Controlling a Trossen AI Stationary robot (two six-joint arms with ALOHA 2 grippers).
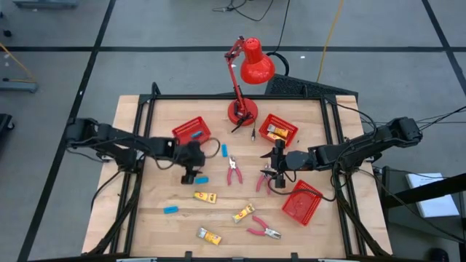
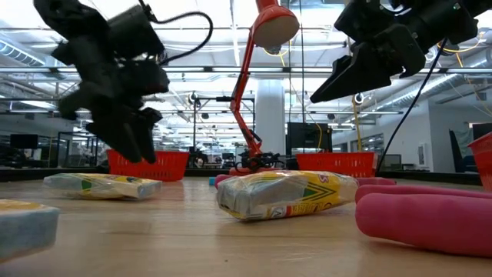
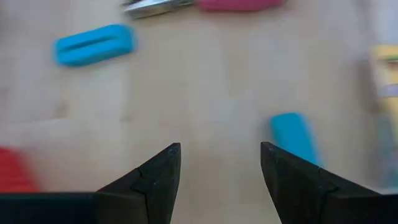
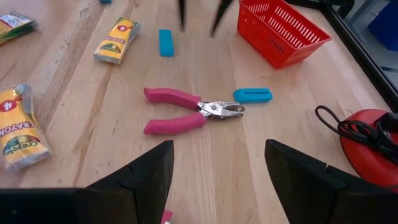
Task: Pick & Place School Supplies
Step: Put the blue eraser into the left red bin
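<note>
School supplies lie scattered on the wooden table point(image 1: 156, 225). My left gripper point(image 1: 191, 177) hovers open, pointing steeply down, with a light-blue block point(image 3: 295, 138) on the wood just beside one finger point(image 3: 292, 180) and untouched. A second blue block point(image 3: 93, 45) lies farther off. My right gripper point(image 1: 271, 173) hangs open and empty above the middle of the table. Pink-handled pliers point(image 4: 186, 112) and a blue block point(image 4: 252, 95) lie flat ahead of it, and another pair of pliers point(image 1: 263, 182) lies below it.
Three red mesh baskets stand at the far left point(image 1: 191, 132), far right point(image 1: 278, 129) and near right point(image 1: 302, 202). A red desk lamp point(image 1: 244, 69) stands at the back. Yellow packets point(image 1: 205, 196), point(image 1: 243, 213), point(image 1: 210, 235), a blue block point(image 1: 172, 209) and pliers point(image 1: 263, 231) lie nearer the front edge.
</note>
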